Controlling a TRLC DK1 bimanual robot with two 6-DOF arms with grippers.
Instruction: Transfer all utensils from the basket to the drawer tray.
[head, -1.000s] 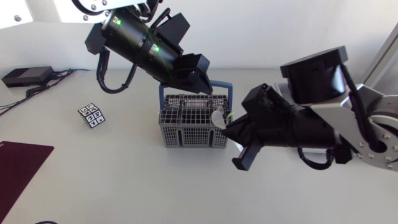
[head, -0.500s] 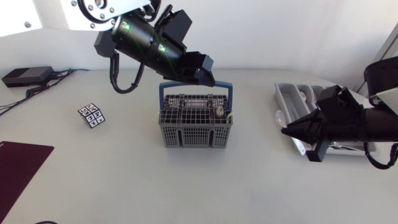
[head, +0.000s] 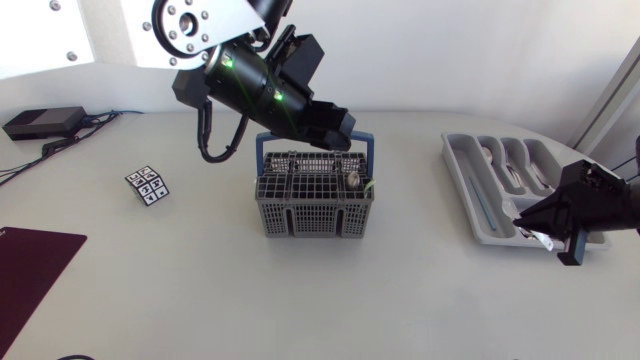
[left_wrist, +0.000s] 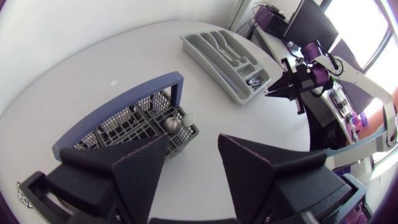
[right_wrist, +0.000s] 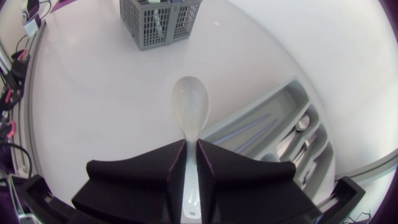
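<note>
No legible text or numbers

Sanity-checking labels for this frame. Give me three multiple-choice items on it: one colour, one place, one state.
1. Colour of the basket handle?
A red
B blue
C yellow

2. Where is the right gripper?
A above the basket
B at the tray
C over the dark mat

3. The left gripper is:
A open, empty
B shut on a fork
C shut on the handle

1 B: a blue bar arches over the grey basket.
2 B: the head view shows its tips at the tray's end, holding the spoon.
3 A: its wrist view shows the jaws apart, nothing between.
</note>
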